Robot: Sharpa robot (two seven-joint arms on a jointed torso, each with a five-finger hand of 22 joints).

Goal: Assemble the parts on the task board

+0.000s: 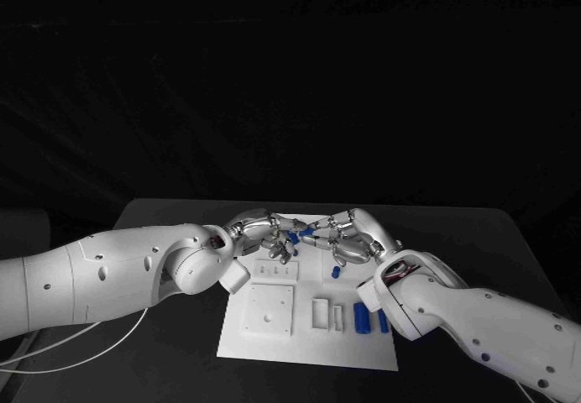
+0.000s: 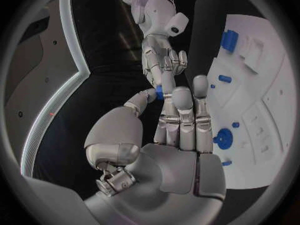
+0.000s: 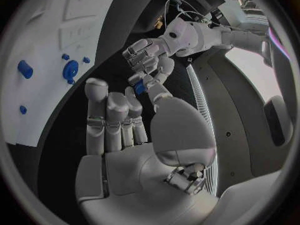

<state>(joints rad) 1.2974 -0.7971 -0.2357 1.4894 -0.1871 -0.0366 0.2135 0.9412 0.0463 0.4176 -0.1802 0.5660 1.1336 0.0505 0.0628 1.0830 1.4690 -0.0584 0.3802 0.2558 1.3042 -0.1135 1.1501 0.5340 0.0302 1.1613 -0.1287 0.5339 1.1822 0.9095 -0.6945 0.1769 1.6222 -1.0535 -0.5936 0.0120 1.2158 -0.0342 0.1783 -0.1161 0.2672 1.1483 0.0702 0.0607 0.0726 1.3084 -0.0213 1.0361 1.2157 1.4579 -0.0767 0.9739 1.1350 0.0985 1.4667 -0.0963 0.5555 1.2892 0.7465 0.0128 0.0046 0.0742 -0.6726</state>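
**Inspector:** Both hands are raised above the far end of the white board (image 1: 309, 336) and meet fingertip to fingertip over it. Between them sits one small blue part (image 1: 298, 239). My reading is a handover, or a re-grip ahead of seating the part.

**Assessor:** What would make that step sound?

**Inspector:** Keep the part pinched on one side until the other has a firm hold, then release slowly. It is small and held well above the board; a slip would drop it among the sockets or onto the black table (image 1: 484, 243). The wrists should stay level during the exchange.

**Assessor:** State of the left hand (image 1: 259, 228)?

**Inspector:** Fingers nearly straight and close together, thumb brought in toward them. In the left wrist view the blue part (image 2: 160, 92) lies at its fingertips, touching them.

**Assessor:** And the right hand (image 1: 353, 233)?

**Inspector:** Similar posture, thumb closing toward its fingers, with the part (image 3: 140, 88) at the tips. Which hand carries the load I cannot tell; both touch it.

**Assessor:** Remaining parts?

**Inspector:** Two blue bars (image 1: 362, 316) lie side by side near the board's right edge, and a small peg (image 1: 336, 272) stands further up, near the right wrist.
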